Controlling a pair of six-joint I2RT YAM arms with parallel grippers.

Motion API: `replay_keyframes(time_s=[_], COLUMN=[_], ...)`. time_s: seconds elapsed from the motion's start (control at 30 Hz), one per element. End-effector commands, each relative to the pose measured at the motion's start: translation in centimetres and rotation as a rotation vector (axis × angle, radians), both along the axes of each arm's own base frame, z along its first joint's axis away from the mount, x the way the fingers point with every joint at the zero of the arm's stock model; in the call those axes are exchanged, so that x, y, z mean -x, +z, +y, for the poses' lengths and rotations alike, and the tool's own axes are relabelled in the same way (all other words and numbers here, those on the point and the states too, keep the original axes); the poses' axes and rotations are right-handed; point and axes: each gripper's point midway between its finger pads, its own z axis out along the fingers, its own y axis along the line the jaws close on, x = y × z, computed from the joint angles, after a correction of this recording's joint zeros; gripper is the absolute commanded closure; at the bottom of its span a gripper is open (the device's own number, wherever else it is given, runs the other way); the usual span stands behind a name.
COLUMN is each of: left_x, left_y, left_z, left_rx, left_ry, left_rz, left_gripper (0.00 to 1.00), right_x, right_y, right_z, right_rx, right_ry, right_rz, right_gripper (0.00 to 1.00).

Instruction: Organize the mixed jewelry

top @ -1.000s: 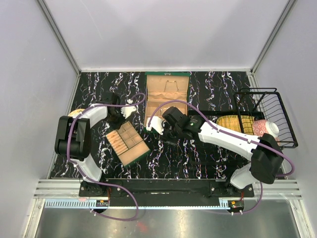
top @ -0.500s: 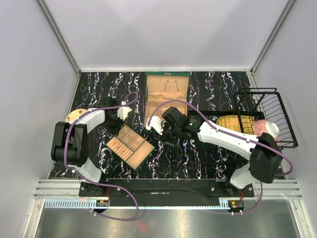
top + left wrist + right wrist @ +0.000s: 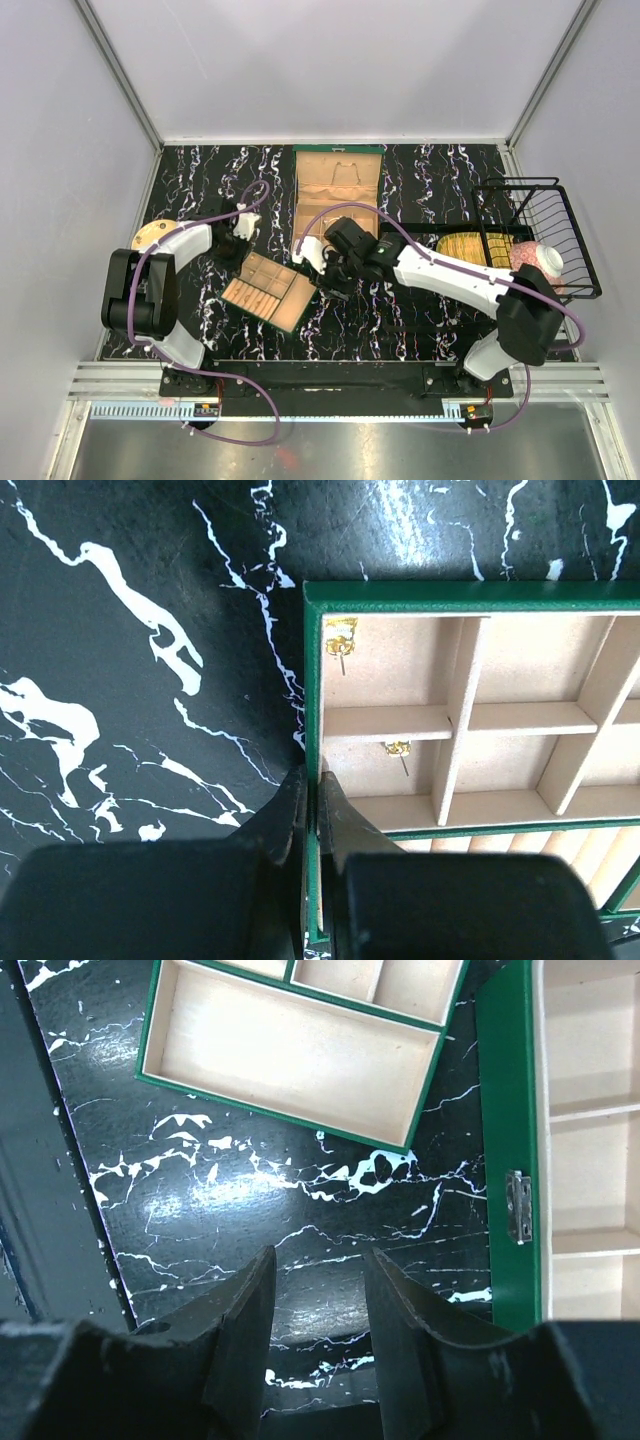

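Observation:
My left gripper is shut on the green side wall of the tan compartmented tray. Two tiny gold-toned pieces of jewelry lie in the tray: one in the corner compartment, another in the one in front of it. From above, the tray lies skewed at centre left, with the left gripper at its upper-left edge. My right gripper is open and holds nothing, hovering over black marble between the tray and the open green box. In the top view the right gripper is by the tray's right corner.
The open green box sits at the back centre. A yellow woven mat and a black wire basket stand at the right. A round wooden piece lies by the left arm. The box's metal latch faces the right gripper.
The left gripper has swung the tray round and shifted it rightward, toward the right gripper. The right arm has edged slightly left, its jaws staying open.

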Motion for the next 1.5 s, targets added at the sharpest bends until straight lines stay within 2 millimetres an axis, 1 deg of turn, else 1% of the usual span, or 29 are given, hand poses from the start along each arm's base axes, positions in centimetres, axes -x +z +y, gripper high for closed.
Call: replay_keyframes(time_s=[0.0,0.17,0.27,0.33,0.4,0.43,0.5,0.53,0.6,0.63,0.67,0.73,0.9,0.93,0.97,1.07,1.17,1.27,1.4,1.43,1.47], left_x=[-0.8,-0.9,-0.8,-0.7,-0.6,-0.6,-0.5,-0.5,-0.5,-0.5,-0.5,-0.5,-0.5,-0.5,-0.5,-0.5,-0.5,-0.4,-0.4,-0.4,-0.5], left_y=[1.8,3.0,3.5,3.9,4.1,4.2,4.1,4.2,3.9,3.9,3.6,3.5,3.2,3.1,3.0,2.8,2.8,2.7,2.8,2.9,3.2], left_z=[0.0,-1.1,-1.5,-1.9,-2.0,-2.0,-2.1,-2.1,-2.3,-2.4,-2.4,-2.5,-2.6,-2.7,-2.8,-2.8,-2.9,-2.9,-2.8,-2.7,-2.7], left_rx=[-0.001,0.052,0.078,0.099,0.106,0.106,0.112,0.115,0.115,0.113,0.11,0.103,0.099,0.097,0.097,0.096,0.095,0.089,0.082,0.081,0.082], left_ry=[0.089,0.084,0.091,0.091,0.096,0.095,0.097,0.098,0.098,0.096,0.095,0.091,0.097,0.095,0.091,0.09,0.086,0.085,0.082,0.08,0.078], left_rz=[-0.023,-0.017,-0.023,-0.029,-0.035,-0.039,-0.03,-0.029,-0.019,-0.016,-0.008,-0.006,0.006,0.006,0.012,0.018,0.02,0.02,0.015,0.008,-0.001], left_gripper=[1.0,1.0,1.0,1.0,1.0,1.0,1.0,1.0,1.0,1.0,1.0,1.0,1.0,0.99,0.94,0.89,0.87,0.83,0.73,0.69,0.67], right_x=[0.0,-0.2,-0.4,-0.4,-0.2,0.0,0.5,0.4,1.4,1.5,2.0,2.2,3.3,3.7,3.9,4.3,4.5,4.9,5.3,5.5,5.4], right_y=[0.3,-1.1,-1.1,-0.5,-0.3,0.2,0.0,0.6,0.2,0.5,0.1,0.2,-1.3,-1.5,-1.9,-2.0,-2.0,-2.0,-2.2,-2.4,-2.7], right_z=[1.7,2.1,2.6,3.1,3.6,4.1,4.4,5.0,5.6,6.1,6.4,7.0,7.9,8.1,8.2,8.5,8.9,9.1,9.3,9.4,9.3], right_rx=[-0.021,0.004,-0.003,-0.022,-0.029,-0.038,-0.019,-0.029,-0.01,-0.017,-0.006,-0.008,0.013,0.015,0.02,0.013,0.002,-0.001,0.0,0.004,0.011], right_ry=[0.015,-0.019,-0.029,-0.024,-0.011,0.006,0.023,0.034,0.06,0.066,0.08,0.08,0.084,0.083,0.082,0.077,0.078,0.076,0.068,0.067,0.061], right_rz=[0.032,0.077,0.086,0.086,0.095,0.088,0.096,0.086,0.099,0.098,0.104,0.113,0.164,0.172,0.175,0.169,0.157,0.16,0.156,0.157,0.151], right_gripper=[0.53,0.53,0.53,0.52,0.51,0.51,0.51,0.5,0.5,0.5,0.5,0.5,0.5,0.51,0.5,0.5,0.5,0.5,0.5,0.5,0.5])
